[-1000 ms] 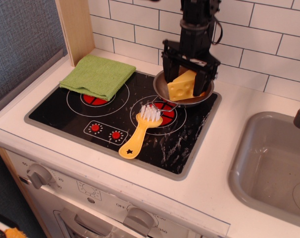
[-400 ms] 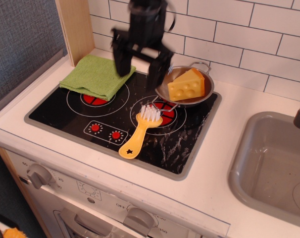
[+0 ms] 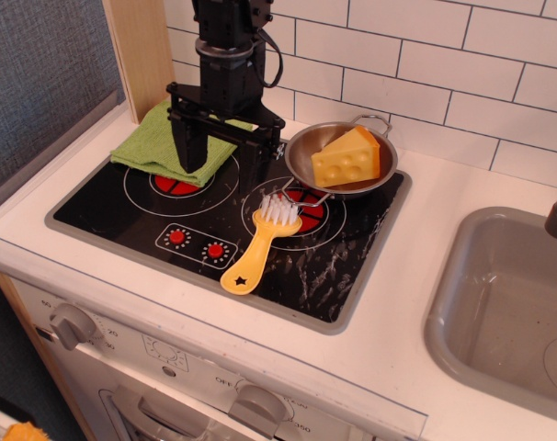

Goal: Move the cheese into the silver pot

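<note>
The cheese (image 3: 346,158), a yellow wedge with round holes and an orange top side, lies inside the silver pot (image 3: 306,147) at the back right of the black stovetop. The pot is a shiny shallow steel bowl with thin wire loop handles. My gripper (image 3: 225,156) is open and empty. It hangs over the stovetop to the left of the pot, its two black fingers (image 3: 187,147) spread wide and pointing down, in front of the green cloth. It touches neither the pot nor the cheese.
A green folded cloth (image 3: 159,138) lies on the back left burner. A yellow star-marked brush (image 3: 258,248) lies on the front right burner. A grey sink basin (image 3: 508,303) is at the right. A wooden post (image 3: 141,55) and the white tiled wall stand behind.
The gripper let go of the cheese, which stays in the pot, and moved left away from the pot, then lowered in front of the green cloth.
</note>
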